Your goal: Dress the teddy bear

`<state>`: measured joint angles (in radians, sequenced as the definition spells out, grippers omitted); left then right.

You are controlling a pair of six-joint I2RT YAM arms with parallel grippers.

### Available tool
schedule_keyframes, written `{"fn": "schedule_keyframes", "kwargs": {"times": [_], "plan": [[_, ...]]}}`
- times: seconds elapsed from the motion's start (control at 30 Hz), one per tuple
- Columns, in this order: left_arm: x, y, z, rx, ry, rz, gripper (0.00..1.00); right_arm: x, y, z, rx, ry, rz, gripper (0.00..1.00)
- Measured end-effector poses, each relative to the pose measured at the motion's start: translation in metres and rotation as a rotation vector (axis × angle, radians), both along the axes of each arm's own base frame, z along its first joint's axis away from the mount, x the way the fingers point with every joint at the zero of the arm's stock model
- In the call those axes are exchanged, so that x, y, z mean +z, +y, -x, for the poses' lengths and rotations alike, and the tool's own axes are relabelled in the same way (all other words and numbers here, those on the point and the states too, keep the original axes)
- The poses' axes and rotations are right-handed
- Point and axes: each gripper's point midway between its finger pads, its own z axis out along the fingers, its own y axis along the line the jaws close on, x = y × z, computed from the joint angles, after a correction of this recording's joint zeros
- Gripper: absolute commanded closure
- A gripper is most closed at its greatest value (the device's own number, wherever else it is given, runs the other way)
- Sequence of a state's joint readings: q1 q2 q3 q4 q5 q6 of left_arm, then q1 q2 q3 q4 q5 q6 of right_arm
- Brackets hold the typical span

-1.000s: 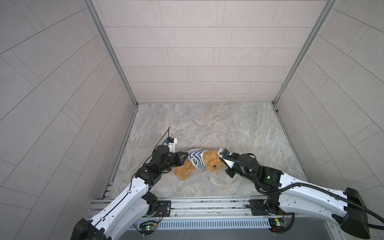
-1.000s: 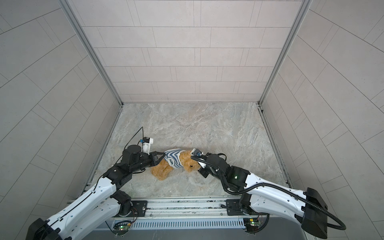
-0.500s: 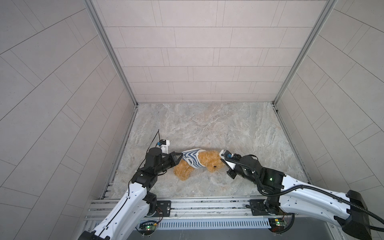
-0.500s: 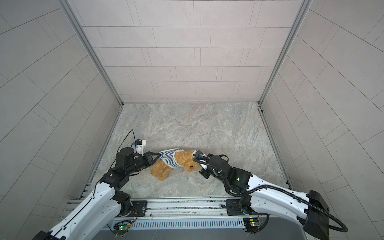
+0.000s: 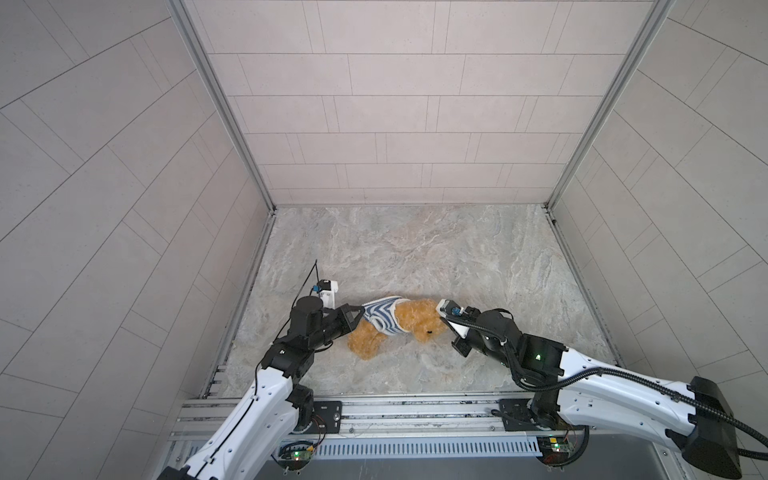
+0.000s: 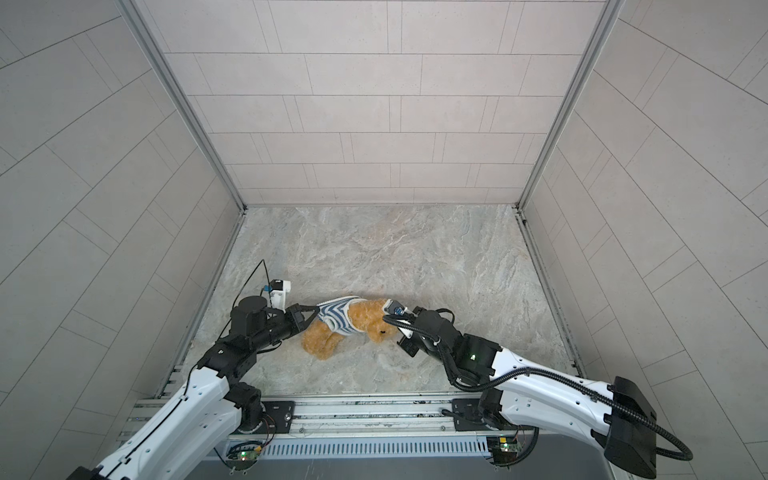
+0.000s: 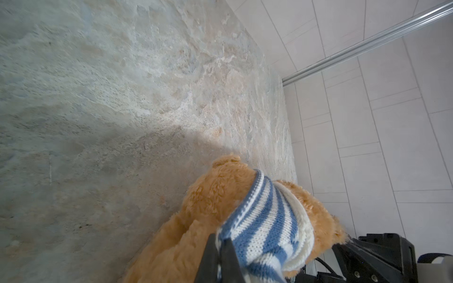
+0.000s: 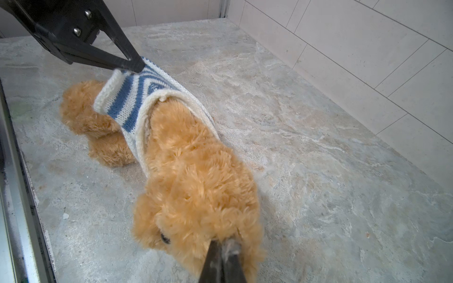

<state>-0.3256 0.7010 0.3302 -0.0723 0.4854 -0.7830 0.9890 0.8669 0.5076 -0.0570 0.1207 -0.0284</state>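
The golden-brown teddy bear (image 5: 419, 322) (image 6: 368, 316) lies on its side on the stone floor, head toward the right arm. A blue-and-white striped shirt (image 5: 382, 318) (image 6: 338, 318) (image 8: 130, 98) wraps its torso; head and legs stick out. My left gripper (image 5: 360, 309) (image 6: 314, 309) (image 7: 220, 241) is shut on the shirt's (image 7: 264, 220) hem at the leg end, pulling it taut. My right gripper (image 5: 442, 323) (image 6: 392, 326) (image 8: 224, 242) is shut on fur at the bear's (image 8: 196, 176) head, beside one black eye.
The marbled floor (image 5: 415, 249) is walled by pale tile panels at the left, back and right. A metal rail (image 5: 395, 415) with both arm bases runs along the front edge, close to the bear.
The left gripper pulled the shirt's hem leftward along the bear's body, then stayed almost still there. The shirt now sits lower on the torso. The right gripper has kept its grip on the head.
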Motion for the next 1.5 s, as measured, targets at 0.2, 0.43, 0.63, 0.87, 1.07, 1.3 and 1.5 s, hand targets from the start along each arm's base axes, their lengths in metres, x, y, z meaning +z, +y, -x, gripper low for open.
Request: {"fn": "schedule_keyframes", "kwargs": {"times": [0.2,0.43,0.63,0.87,1.07,1.3,1.5], "plan": [[0.002,-0.023,0.005,-0.105,-0.019,-0.043,1.0,-0.002,0.005,-0.002,0.011,0.011,0.011,1.0],[-0.01,-0.049,0.013,-0.212,0.009,-0.073,1.0,0.0,0.018,0.0,0.055,0.027,-0.009,1.0],[-0.005,-0.071,0.024,-0.3,-0.016,-0.047,1.0,0.001,0.02,0.001,0.066,0.028,-0.017,1.0],[0.0,-0.068,0.024,-0.287,-0.042,-0.054,1.0,0.008,0.019,0.002,0.069,0.013,-0.032,1.0],[-0.001,-0.036,0.007,-0.159,-0.039,-0.095,0.83,0.017,0.014,0.005,0.057,0.023,-0.062,1.0],[0.008,-0.021,0.005,-0.126,-0.076,-0.16,0.51,0.016,0.014,-0.015,-0.045,0.172,-0.071,1.0],[0.026,-0.02,0.007,-0.128,-0.14,-0.176,0.48,0.002,0.011,-0.044,-0.164,0.309,-0.063,1.0]]}}
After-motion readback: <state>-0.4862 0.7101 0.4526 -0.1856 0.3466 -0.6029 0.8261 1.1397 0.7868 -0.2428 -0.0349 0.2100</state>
